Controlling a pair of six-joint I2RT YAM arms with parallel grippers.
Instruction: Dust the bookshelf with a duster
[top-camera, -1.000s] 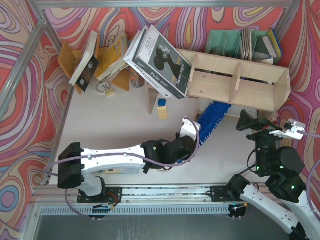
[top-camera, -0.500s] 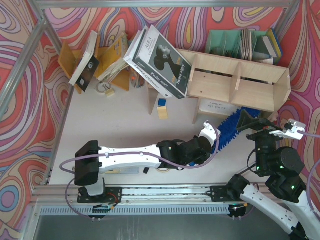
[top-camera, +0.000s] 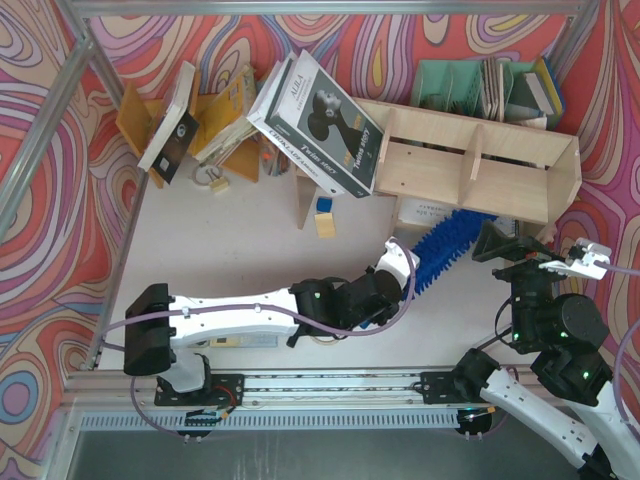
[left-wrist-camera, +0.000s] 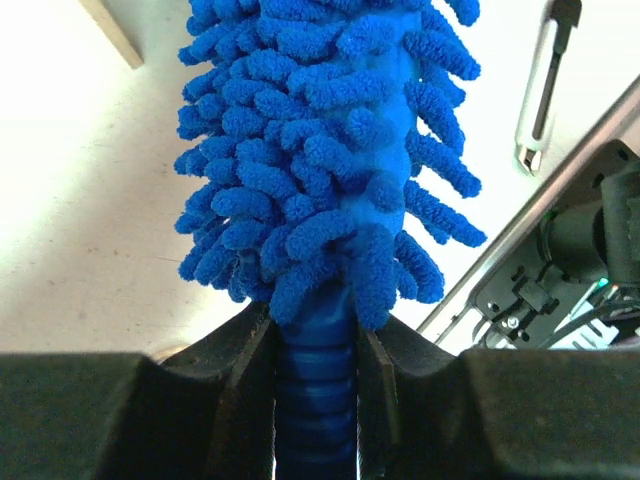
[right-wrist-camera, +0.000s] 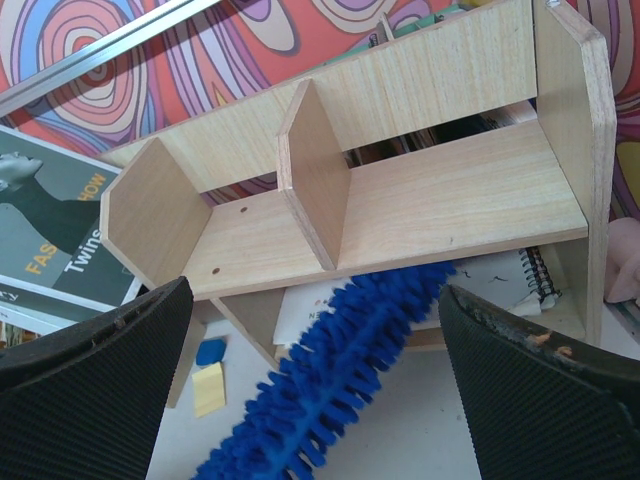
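Top view. Just right of the middle: left gripper, clamped on the handle end of the duster. Blue head slanting up and to the right from there, tip under the front edge of the bookshelf in the upper right; contact with the wood not clear. At right, below the shelf's right end: right gripper, spread wide, holding nothing, near the duster's tip but apart from it. Upper centre: large book at the shelf's left end. Top right, behind the shelf: green organizer. Upper left: orange rack with tilted books.

Left wrist view. Bottom centre: left fingers pressed on either side of the ribbed dark blue handle. Fluffy head filling the upper middle, over the pale table.

Right wrist view. In the lower corners: right fingers, black and ribbed, far apart, nothing between them. Across the upper half: bookshelf, one upright divider in its middle. Lower centre: duster rising from the bottom edge toward the right, tip beneath the shelf's lower board, over papers, with a spiral notebook to its right. Lower left: yellow wooden block and small blue piece on the table.
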